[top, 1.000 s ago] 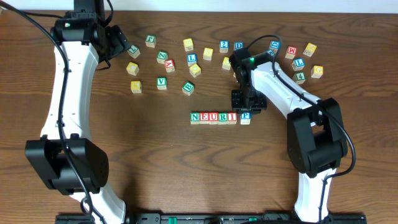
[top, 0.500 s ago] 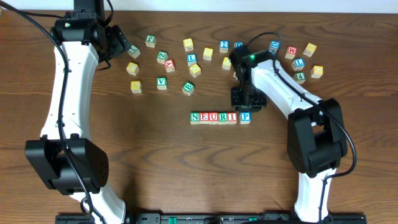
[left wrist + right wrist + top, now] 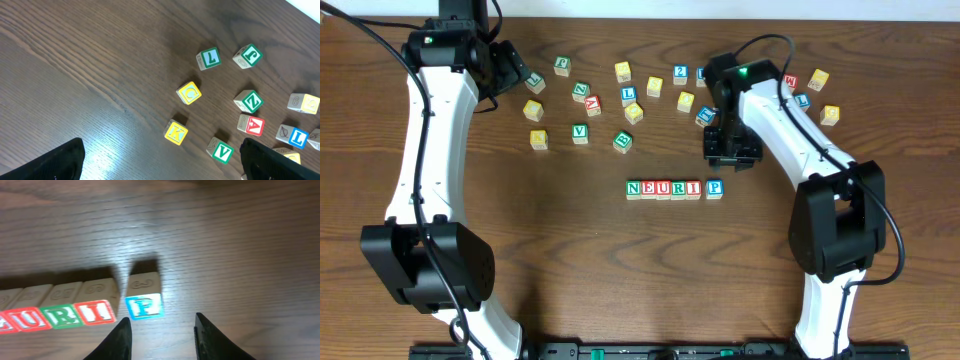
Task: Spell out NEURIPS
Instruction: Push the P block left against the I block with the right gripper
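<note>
vs one second back: right hand [image 3: 730, 152] was down over the P cube [image 3: 714, 187], which sat slightly low and skewed at the row's end. Now the hand has backed off toward the far side and a bit right, clear of the row [image 3: 664, 188], and P sits level with the others. Row reads N E U R I P left to right from overhead, mid-tabletop [image 3: 570, 260]; cubes butt together except a thin gap between I and P that shows in the right wrist view. Right hand's fingers [image 3: 121, 337] are apart with nothing between them, P just ahead of them, untouched. Left hand [image 3: 515, 72] unchanged: same spot at far left beside the green L cube [image 3: 533, 80], fingers spread wide, holding nothing. Loose cubes [image 3: 580, 132] haven't moved. Hard to see: right arm [image 3: 775, 120] now covers part of the loose cubes at far right; a few only peek out at its edges, letters unreadable. Right wrist view cuts the row at its left edge: part of E, then U, R, I, P; N out of frame. Left wrist view shows only finger tips at the bottom corners, and cubes at its right edge are cropped. Some yellow faces are too small to read from overhead.
</note>
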Robot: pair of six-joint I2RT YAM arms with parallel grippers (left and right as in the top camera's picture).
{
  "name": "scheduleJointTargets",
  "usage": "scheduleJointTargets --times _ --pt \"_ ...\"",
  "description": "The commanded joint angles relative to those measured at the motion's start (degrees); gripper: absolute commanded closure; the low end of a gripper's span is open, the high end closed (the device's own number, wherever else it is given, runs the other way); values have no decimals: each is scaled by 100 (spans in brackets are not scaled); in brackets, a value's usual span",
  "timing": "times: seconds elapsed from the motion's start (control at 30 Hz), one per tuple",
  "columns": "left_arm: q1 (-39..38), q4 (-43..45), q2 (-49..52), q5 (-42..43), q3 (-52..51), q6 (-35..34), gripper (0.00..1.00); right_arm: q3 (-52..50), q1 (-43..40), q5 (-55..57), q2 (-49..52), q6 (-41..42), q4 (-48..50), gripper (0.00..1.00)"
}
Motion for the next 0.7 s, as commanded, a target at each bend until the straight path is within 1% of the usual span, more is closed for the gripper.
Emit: scheduleJointTargets --times 0.0,0.2,0.3,0.67 --pt "9 -15 50 -74 -22 33 2 -105 -151 15 -59 -33 13 67" --pt "9 -15 50 -76 -22 33 2 -789 -153 7 -59 -26 446 73" --pt "9 -15 50 -76 -22 33 2 -973 -153 7 -59 15 505 75" --pt "9 -15 50 -74 -22 33 2 -1209 -74 -50 -59 13 717 74"
